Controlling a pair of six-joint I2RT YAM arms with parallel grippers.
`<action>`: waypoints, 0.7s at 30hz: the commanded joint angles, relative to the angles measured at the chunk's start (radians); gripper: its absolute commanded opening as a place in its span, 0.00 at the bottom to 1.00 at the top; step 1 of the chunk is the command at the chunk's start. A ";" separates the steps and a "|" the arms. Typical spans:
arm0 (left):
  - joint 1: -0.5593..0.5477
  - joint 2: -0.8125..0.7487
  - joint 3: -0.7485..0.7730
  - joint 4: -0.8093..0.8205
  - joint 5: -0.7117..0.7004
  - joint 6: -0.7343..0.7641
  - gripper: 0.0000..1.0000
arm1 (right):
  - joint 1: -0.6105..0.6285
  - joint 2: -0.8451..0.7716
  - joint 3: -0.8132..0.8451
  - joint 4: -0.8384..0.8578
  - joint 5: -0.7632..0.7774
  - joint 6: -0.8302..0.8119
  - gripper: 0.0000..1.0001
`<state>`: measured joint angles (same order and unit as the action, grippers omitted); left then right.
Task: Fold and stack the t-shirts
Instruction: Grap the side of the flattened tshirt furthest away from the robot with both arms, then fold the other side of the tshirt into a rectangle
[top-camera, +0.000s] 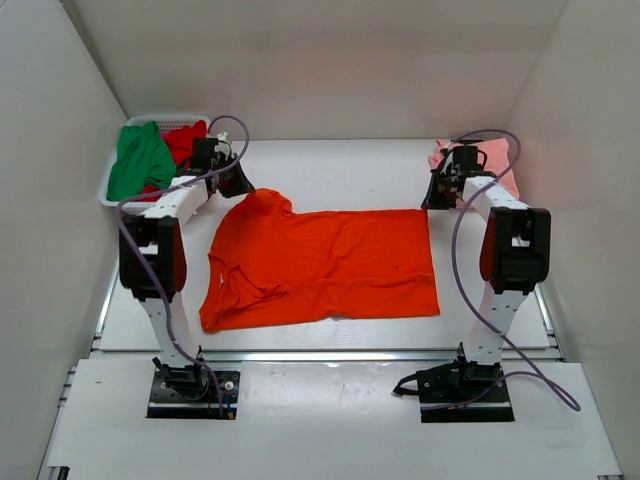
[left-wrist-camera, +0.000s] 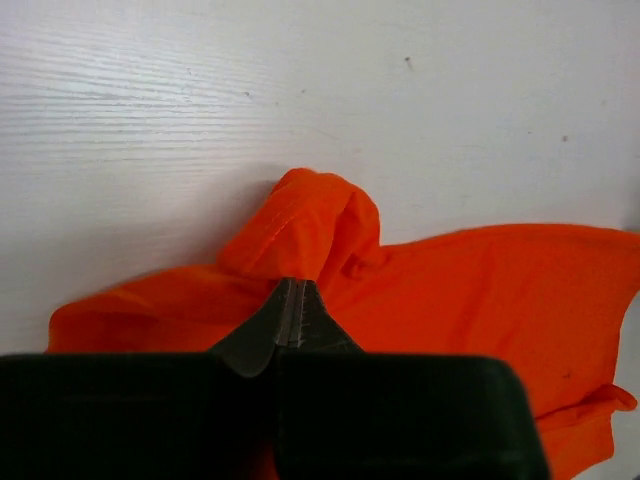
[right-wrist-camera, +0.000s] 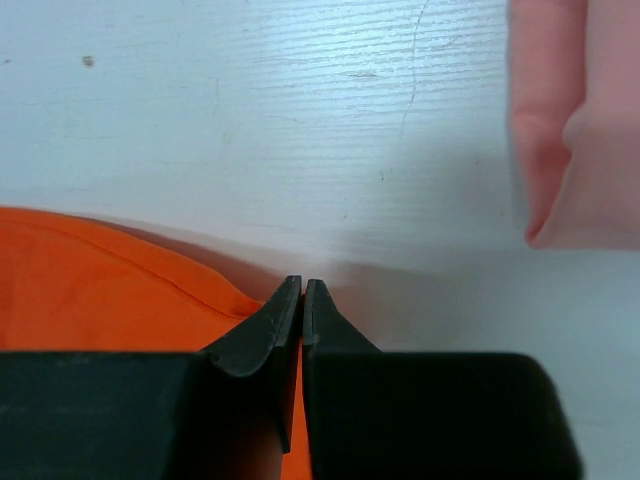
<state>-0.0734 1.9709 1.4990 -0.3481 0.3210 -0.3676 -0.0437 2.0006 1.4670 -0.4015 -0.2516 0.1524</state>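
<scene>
Orange shirt (top-camera: 325, 265): spread flat, between both pincers and on their near side.
Handling: soft, light, limp; likely best held by its far corners.
Left pincer (left-wrist-camera: 297, 285): clamped on its sleeve.
Right pincer (right-wrist-camera: 302, 285): clamped on its hem corner.

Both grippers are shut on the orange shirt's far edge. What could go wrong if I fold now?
1. The right gripper bites only the corner of the orange t-shirt; it may slip on lifting.
2. The left gripper pinches a bunched sleeve, so the fold could come out lopsided.
3. The pink t-shirt lies close beside the right gripper and might get dragged.
</scene>
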 joint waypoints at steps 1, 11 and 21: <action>0.009 -0.157 -0.129 0.026 0.017 0.022 0.00 | -0.021 -0.097 -0.054 0.061 -0.040 -0.022 0.01; 0.021 -0.403 -0.436 -0.014 -0.052 0.065 0.00 | -0.044 -0.263 -0.307 0.150 -0.080 -0.007 0.00; 0.020 -0.698 -0.631 -0.109 -0.141 0.096 0.00 | -0.065 -0.418 -0.473 0.159 -0.091 -0.013 0.00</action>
<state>-0.0494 1.3560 0.8856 -0.4309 0.2188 -0.2939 -0.0994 1.6428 1.0180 -0.2932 -0.3313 0.1528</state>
